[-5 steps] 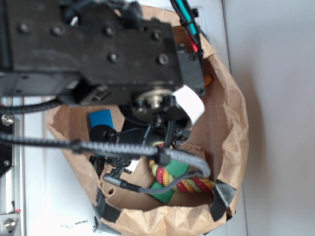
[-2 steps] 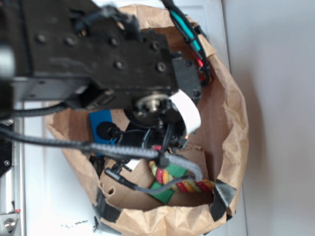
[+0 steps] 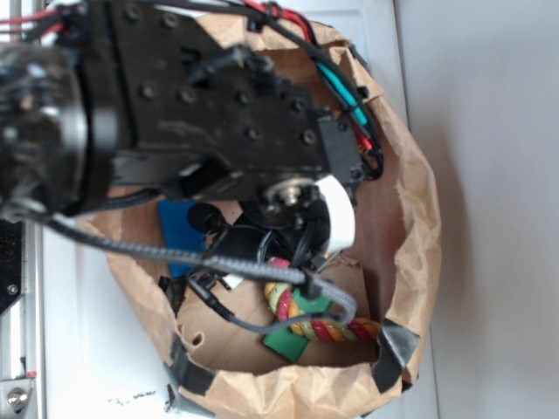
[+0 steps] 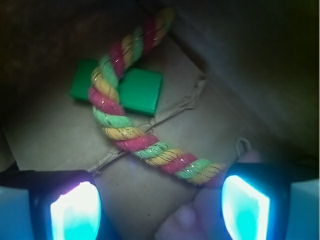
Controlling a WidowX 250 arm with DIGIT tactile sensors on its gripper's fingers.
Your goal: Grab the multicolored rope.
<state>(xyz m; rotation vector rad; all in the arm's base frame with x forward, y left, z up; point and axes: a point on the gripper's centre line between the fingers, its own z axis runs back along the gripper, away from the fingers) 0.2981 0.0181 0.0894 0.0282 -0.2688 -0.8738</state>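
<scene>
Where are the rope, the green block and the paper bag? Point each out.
rope [image 4: 127, 137]: wrist view, middle of its curved length.
green block [image 4: 142, 92]: wrist view, bare top right of the rope.
paper bag [image 3: 417, 227]: exterior view, crumpled right rim.

The rope [image 4: 131, 131] curves across the green block [image 4: 131, 91] on brown paper [image 4: 60, 135] — its lower end near the right fingertip [image 4: 245, 207], jaws apart.

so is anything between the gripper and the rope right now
Yes, in the wrist view: a pink plush toy lies partly between the open gripper's fingers, next to the lower end of the multicolored rope, whose upper stretch crosses the green block.
</scene>
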